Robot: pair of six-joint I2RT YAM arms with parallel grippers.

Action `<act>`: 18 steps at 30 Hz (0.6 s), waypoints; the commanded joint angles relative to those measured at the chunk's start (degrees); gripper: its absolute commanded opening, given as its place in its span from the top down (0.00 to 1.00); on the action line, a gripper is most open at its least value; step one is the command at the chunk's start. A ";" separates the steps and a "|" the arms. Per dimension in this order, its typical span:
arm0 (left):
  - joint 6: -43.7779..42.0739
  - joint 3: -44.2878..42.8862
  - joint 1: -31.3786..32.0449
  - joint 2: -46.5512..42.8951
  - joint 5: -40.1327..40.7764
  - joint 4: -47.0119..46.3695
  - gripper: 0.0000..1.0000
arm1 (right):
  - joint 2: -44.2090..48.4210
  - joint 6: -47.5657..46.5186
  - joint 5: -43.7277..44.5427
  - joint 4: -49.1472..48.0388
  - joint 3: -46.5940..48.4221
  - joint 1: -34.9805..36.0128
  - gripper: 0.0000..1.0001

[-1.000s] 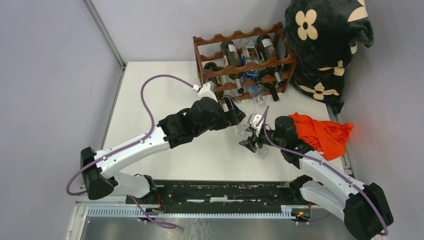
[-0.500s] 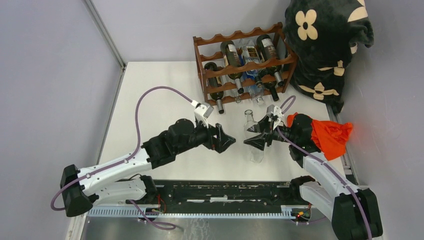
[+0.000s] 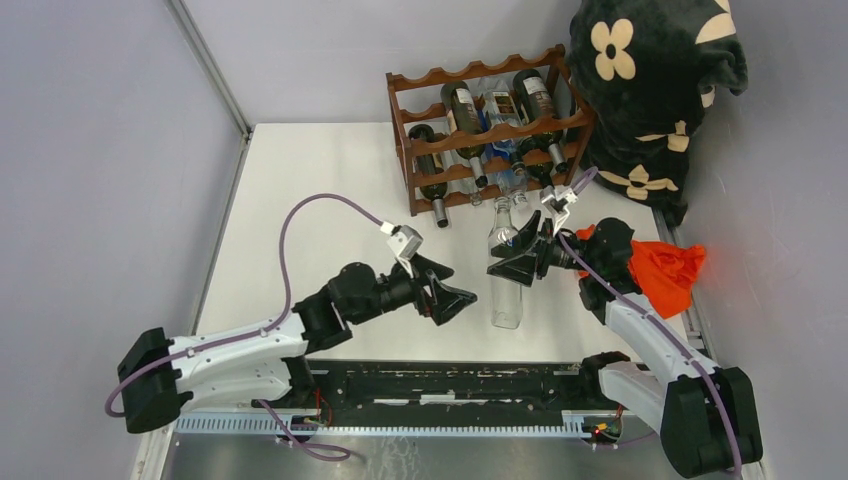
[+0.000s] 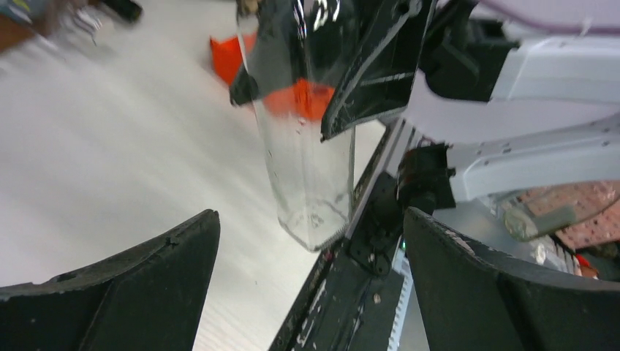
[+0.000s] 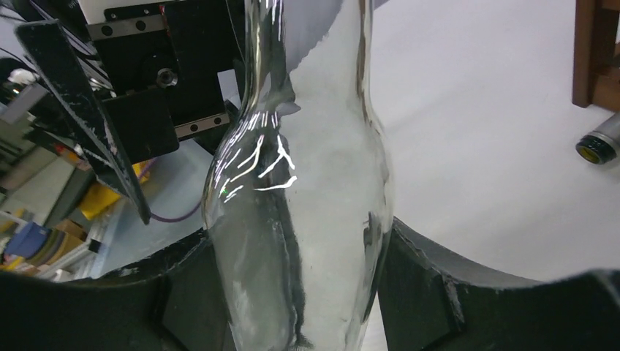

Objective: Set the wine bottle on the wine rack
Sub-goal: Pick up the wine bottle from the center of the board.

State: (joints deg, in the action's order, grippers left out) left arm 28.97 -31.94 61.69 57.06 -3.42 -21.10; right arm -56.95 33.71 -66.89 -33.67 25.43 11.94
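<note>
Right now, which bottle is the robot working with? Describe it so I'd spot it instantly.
Find the reddish-brown wooden wine rack at the far edge of the white table. Just in front of it, the right gripper clasps a clear glass bottle. It alone stands upright off the rack, while the other bottles lie on their sides in it.

The wine bottle [image 3: 506, 298] is upright before the wine rack [image 3: 488, 136], cloth [image 3: 662, 272] to its right.
</note>
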 commanded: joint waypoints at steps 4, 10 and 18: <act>-0.74 -0.43 0.18 -8.16 12.78 -5.68 0.00 | 1.09 21.86 3.43 -20.52 -1.31 -0.83 1.00; 2.20 0.89 0.19 -4.06 -0.21 -9.55 0.00 | 0.98 26.54 4.65 -25.27 -2.11 -1.17 1.00; 12.39 7.11 0.26 3.70 -6.50 -26.74 0.00 | 2.33 28.39 5.68 -28.71 -3.91 -2.29 1.00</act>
State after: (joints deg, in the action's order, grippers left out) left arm 34.15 -27.53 61.76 58.76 -6.33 -34.11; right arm -56.53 58.76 -63.11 -53.82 21.56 10.50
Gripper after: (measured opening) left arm 0.996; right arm 0.669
